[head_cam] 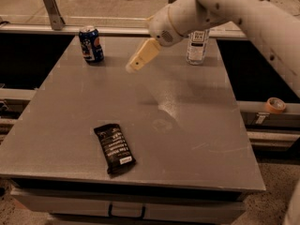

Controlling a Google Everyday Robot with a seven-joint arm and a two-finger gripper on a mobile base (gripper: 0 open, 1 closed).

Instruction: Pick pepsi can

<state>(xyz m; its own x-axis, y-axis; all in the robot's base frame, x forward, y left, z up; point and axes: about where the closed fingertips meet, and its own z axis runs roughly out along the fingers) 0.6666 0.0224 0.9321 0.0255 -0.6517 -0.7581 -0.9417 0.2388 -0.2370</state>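
The pepsi can [91, 44] stands upright near the table's far left corner; it is dark blue with a red-and-white logo and a silver top. My gripper [132, 66] hangs above the far middle of the table, to the right of the can and apart from it. Its pale fingers [143, 55] point down and to the left toward the can. The white arm reaches in from the upper right. The gripper holds nothing that I can see.
A clear plastic bottle [197, 46] stands at the far right of the grey table [187, 125], partly behind the arm. A black snack bar [115, 147] lies near the front left. A tape roll [274, 105] sits off the table's right side. A metal rail runs behind.
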